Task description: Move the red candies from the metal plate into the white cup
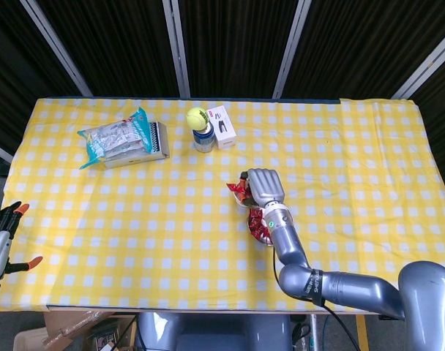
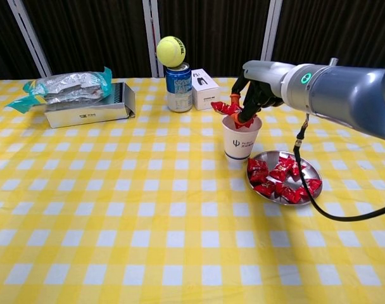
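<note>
The white cup (image 2: 241, 140) stands mid-table, just left of the metal plate (image 2: 313, 170), which holds several red candies (image 2: 280, 179). My right hand (image 2: 254, 95) hovers right over the cup's mouth and pinches a red candy (image 2: 227, 108) whose wrapper sticks out to the left above the rim. More red shows inside the cup's top. From the head view the right hand (image 1: 263, 186) covers the cup, with the candy (image 1: 238, 191) at its left edge and the plate (image 1: 260, 227) partly under the wrist. My left hand (image 1: 1, 238) hovers at the table's left edge, fingers apart, empty.
At the back stand a blue can (image 2: 178, 87) with a tennis ball (image 2: 170, 50) on top, a small white box (image 2: 205, 88), and a metal tin (image 2: 86, 107) with a silvery snack bag (image 2: 67, 83) on it.
</note>
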Motion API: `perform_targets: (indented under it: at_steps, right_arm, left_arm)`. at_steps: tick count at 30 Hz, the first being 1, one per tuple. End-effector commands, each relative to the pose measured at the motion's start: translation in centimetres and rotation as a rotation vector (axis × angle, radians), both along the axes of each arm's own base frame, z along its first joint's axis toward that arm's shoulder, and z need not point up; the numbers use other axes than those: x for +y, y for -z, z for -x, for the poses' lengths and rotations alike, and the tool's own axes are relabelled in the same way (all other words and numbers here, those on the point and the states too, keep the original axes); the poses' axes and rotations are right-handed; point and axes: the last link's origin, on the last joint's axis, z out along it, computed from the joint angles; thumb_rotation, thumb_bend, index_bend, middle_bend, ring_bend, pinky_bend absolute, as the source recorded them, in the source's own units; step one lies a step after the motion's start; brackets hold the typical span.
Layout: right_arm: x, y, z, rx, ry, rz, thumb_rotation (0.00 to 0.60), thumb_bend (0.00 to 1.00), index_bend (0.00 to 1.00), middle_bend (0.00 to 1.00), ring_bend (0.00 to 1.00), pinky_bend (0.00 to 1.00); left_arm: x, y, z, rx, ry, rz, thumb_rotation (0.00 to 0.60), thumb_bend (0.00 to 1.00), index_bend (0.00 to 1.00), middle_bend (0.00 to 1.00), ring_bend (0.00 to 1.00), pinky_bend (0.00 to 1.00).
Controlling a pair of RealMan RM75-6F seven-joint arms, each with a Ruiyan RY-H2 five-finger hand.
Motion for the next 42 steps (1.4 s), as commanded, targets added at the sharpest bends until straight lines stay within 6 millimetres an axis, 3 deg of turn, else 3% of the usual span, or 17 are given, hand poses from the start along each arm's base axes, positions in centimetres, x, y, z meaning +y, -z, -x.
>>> perform_targets:
  at_steps: [1, 42]
  right_arm:
    - [0.0, -0.1, 0.1, -0.001, 0.004, 0.003, 0.6, 0.61, 0.64, 0.88, 0.95, 1.0]
    - [0.3, -0.6, 1.3, -0.021, 0.041, -0.022, 0.6, 0.61, 0.48, 0.88, 0.95, 1.0]
  left_arm:
    - [0.0, 0.0, 0.0, 0.001, 0.0, 0.0, 0.6, 0.04, 0.0, 0.0, 0.0, 0.0]
    - [0.0, 0.1, 0.0, 0.005, -0.001, 0.005, 0.6, 0.05, 0.0, 0.0, 0.0, 0.0]
